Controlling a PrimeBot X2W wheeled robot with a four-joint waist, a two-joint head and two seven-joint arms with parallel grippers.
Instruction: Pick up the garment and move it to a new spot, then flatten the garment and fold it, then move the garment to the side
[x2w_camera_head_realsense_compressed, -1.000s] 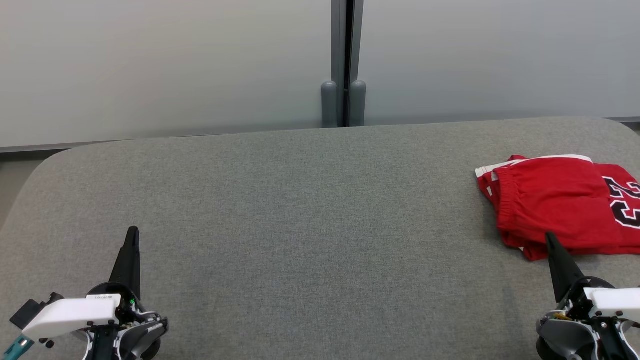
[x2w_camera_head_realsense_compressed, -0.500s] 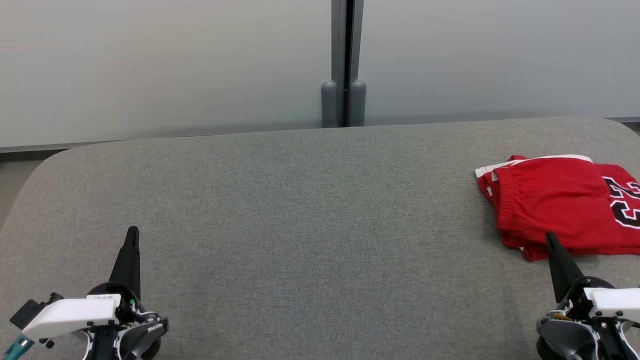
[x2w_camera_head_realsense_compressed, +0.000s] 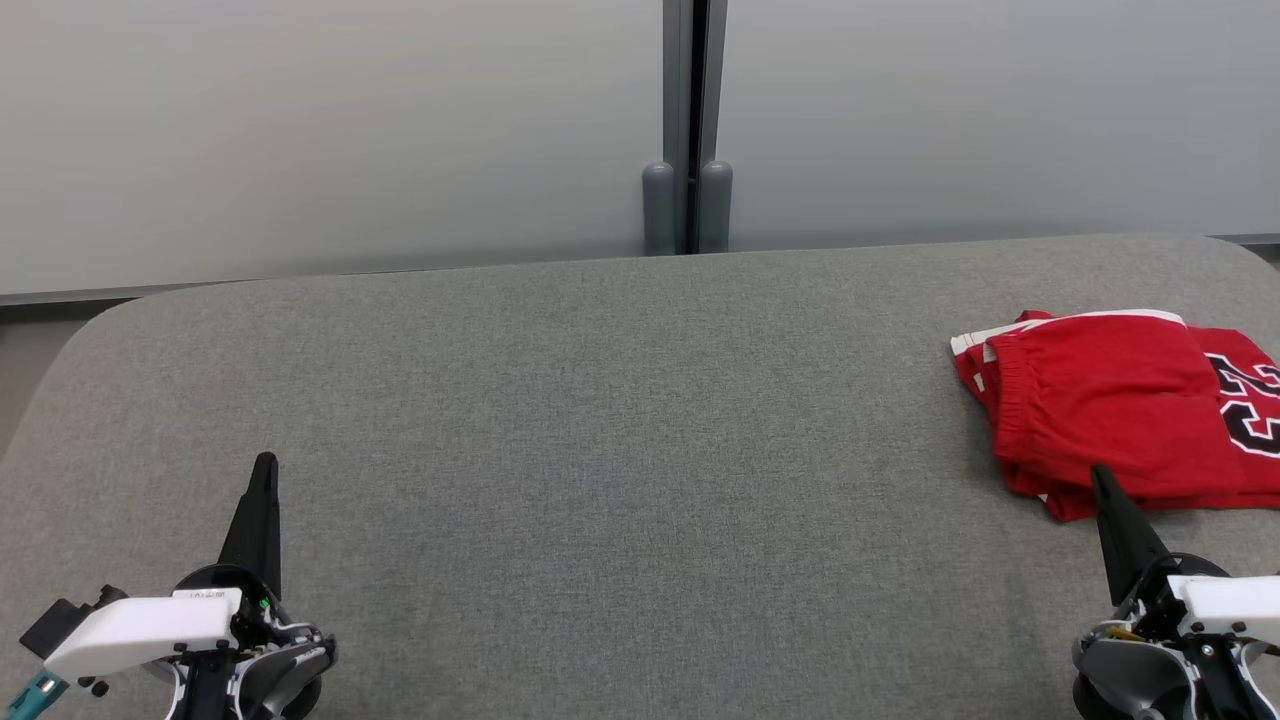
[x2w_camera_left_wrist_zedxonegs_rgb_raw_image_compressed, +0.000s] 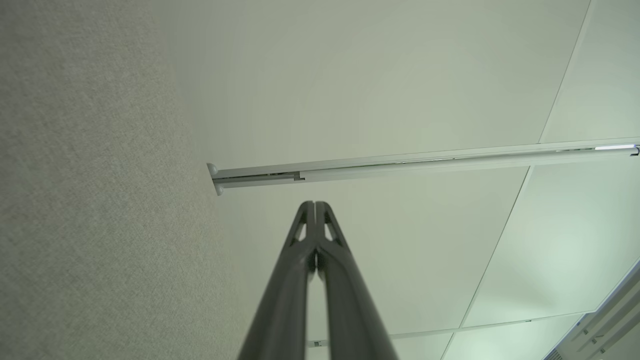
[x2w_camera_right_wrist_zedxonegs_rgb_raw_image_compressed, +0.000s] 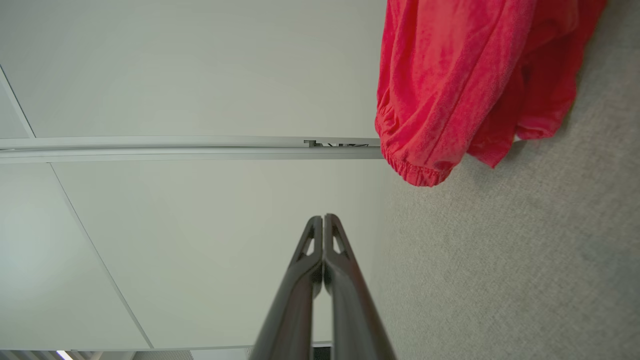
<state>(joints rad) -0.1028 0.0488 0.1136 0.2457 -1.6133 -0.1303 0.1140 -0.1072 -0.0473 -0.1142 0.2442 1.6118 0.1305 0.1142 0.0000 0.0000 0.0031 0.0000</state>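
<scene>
A red garment (x2w_camera_head_realsense_compressed: 1120, 410) with white trim and black numbers lies folded at the right edge of the grey padded table (x2w_camera_head_realsense_compressed: 600, 450). It also hangs into the upper right of the right wrist view (x2w_camera_right_wrist_zedxonegs_rgb_raw_image_compressed: 465, 80). My right gripper (x2w_camera_head_realsense_compressed: 1098, 472) hovers at the lower right, shut and empty, its tip just in front of the garment's near edge. In its own wrist view the right gripper (x2w_camera_right_wrist_zedxonegs_rgb_raw_image_compressed: 323, 218) has its fingers pressed together. My left gripper (x2w_camera_head_realsense_compressed: 265, 462) hovers at the lower left, shut on nothing, far from the garment; its wrist view shows the left gripper (x2w_camera_left_wrist_zedxonegs_rgb_raw_image_compressed: 314, 204) with fingers together.
Pale wall panels stand behind the table, split by a grey vertical post (x2w_camera_head_realsense_compressed: 687, 130) with two rounded feet. The table's rounded left corner (x2w_camera_head_realsense_compressed: 90, 330) curves toward the floor. Bare grey cloth spreads between the two grippers.
</scene>
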